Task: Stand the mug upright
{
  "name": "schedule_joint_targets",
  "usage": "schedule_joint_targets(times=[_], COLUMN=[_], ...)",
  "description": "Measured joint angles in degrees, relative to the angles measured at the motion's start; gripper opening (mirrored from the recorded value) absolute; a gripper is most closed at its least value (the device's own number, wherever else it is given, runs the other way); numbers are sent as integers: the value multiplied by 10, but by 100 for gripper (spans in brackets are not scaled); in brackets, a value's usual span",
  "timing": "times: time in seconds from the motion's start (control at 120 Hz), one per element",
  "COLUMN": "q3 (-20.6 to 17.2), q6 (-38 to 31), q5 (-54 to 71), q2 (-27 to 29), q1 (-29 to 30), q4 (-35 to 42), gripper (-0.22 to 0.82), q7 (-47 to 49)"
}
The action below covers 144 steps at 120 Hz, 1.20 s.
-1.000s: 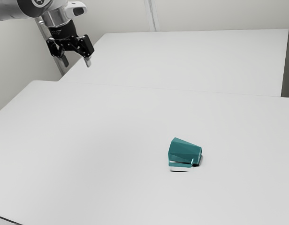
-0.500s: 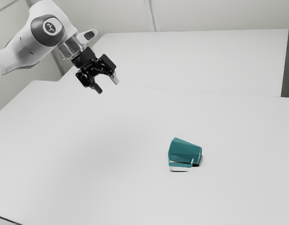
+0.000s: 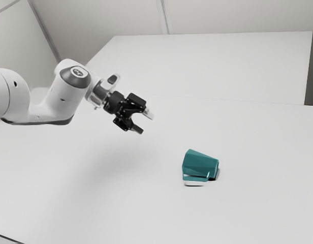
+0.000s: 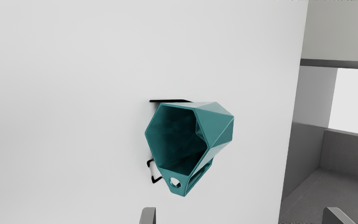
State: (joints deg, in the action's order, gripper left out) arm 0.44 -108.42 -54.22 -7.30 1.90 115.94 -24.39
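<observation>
Across the lower part of the exterior view spreads the white tabletop (image 3: 95,203), and behind it is one more white surface (image 3: 212,66). Beyond the tabletop's edge, the wrist view shows also a grey structure (image 4: 346,186). From the exterior view's left comes the arm (image 3: 62,101), white with some dark parts, and it reaches toward the exterior view's right. At its end the black pincer (image 3: 145,123) hangs above the tabletop, with its two fingers spread apart; it is at the exterior view's left of the mug (image 3: 199,163) and well apart from it. The mug is teal, has flat facets, and lies on its side upon the tabletop. Its wide mouth (image 4: 179,133), six-sided and dark inside, is turned to the side of the arm, while the narrower bottom points to the exterior view's right. The handle (image 3: 195,179) is on the side of the mug which is nearer to the exterior camera. Near the mouth the handle has a small round hole (image 4: 175,182), and thin dark shadows (image 4: 171,100) lie beside the mug.
</observation>
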Motion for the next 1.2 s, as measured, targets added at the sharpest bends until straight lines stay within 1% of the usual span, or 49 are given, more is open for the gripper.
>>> schedule_joint_targets(times=[0.292,0.533,0.85,1.2], q3=[0,0,0,-2], q6=[-16,-20,-24,-26], q5=[-102,-145,-182,-239], q2=[-45,-70,-93,-115], q1=[-16,-32,-69,-95], q4=[41,62,60,52], gripper=[58,58,58,58], q7=[-124,-207,-281,-348])
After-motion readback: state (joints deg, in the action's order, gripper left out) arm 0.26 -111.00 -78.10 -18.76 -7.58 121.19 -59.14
